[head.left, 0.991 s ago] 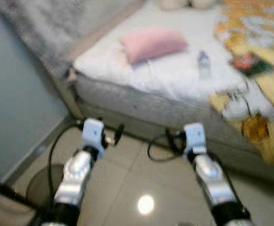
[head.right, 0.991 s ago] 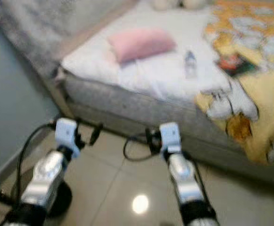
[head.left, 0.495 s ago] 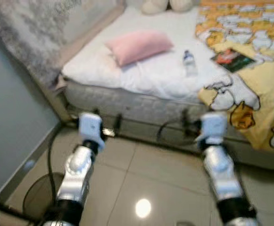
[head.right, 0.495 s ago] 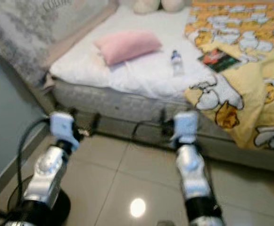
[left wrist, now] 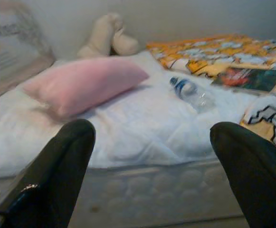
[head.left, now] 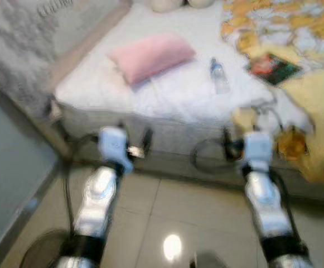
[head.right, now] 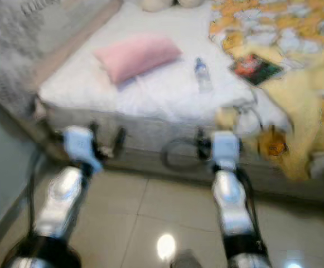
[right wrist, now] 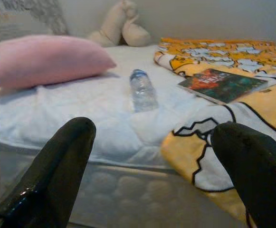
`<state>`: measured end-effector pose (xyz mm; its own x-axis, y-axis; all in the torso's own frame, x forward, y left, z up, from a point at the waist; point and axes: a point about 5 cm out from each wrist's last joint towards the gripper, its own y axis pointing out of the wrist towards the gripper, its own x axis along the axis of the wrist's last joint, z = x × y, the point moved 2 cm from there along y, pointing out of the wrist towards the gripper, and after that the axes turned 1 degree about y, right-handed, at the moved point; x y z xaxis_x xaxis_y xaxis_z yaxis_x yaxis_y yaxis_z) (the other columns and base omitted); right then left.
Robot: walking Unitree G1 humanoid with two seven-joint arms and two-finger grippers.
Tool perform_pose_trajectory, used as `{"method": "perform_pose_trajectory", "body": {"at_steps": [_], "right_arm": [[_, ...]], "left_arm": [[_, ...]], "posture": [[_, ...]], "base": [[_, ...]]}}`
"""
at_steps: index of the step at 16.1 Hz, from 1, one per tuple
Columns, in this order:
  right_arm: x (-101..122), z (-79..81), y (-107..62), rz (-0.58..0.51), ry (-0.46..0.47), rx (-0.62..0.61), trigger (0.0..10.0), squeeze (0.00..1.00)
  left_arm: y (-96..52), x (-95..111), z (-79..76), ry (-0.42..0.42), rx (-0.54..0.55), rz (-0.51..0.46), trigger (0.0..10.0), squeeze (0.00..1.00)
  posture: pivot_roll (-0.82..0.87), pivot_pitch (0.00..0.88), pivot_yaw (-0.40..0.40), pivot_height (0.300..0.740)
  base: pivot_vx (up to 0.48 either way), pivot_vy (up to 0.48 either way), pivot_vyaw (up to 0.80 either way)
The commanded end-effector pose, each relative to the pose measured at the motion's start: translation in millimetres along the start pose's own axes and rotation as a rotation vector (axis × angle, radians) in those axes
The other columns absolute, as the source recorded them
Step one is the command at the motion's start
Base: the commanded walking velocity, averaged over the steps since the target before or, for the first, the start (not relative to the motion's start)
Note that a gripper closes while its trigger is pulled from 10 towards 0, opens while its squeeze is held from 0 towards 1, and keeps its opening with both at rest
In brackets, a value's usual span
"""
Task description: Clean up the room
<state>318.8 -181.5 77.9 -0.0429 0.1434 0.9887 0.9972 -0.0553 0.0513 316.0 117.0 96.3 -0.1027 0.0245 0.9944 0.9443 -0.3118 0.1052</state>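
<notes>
Clear plastic bottle (right wrist: 142, 90) on bed (right wrist: 80, 123) looks light, probably slippery; grab mid-body. Left gripper (left wrist: 147, 166) and right gripper (right wrist: 152, 166) both spread, empty.

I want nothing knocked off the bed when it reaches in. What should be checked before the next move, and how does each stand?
1. Left gripper open: ok.
2. Right gripper open: ok.
3. Water bottle lying on the white sheet, nothing on it: ok.
4. Book flat on the yellow blanket: ok.
5. Pink pillow apart from the bottle: ok.
6. Head views steady enough to aim: not ok, blurred.
</notes>
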Motion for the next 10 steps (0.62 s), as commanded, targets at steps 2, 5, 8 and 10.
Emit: {"method": "perform_pose_trajectory", "body": {"at_steps": [2,5,8,10], "right_arm": [[3.5,9.2,1.6,-0.009,-0.003,0.014,10.0,0.00],[0.0,10.9,-0.3,0.004,-0.009,0.023,10.0,0.00],[-0.6,13.4,0.2,0.009,-0.011,0.035,10.0,0.00],[-0.4,14.0,1.0,0.009,-0.014,0.040,10.0,0.00]], "left_arm": [[0.1,2.9,7.4,0.038,-0.002,0.005,10.0,0.00],[-0.4,1.0,5.1,0.067,-0.006,0.016,10.0,0.00],[0.4,0.5,0.1,0.057,-0.027,0.020,10.0,0.00],[0.7,0.5,-1.4,0.068,-0.039,0.021,10.0,0.00]], "posture": [[-0.21,0.000,0.165,0.740],[-0.21,0.000,0.165,0.740],[-0.21,0.000,0.167,0.740],[-0.21,0.000,0.166,0.740]], "base": [[0.480,0.000,-0.72],[0.480,0.000,0.00],[0.472,0.000,0.00],[0.467,0.000,0.00]]}}
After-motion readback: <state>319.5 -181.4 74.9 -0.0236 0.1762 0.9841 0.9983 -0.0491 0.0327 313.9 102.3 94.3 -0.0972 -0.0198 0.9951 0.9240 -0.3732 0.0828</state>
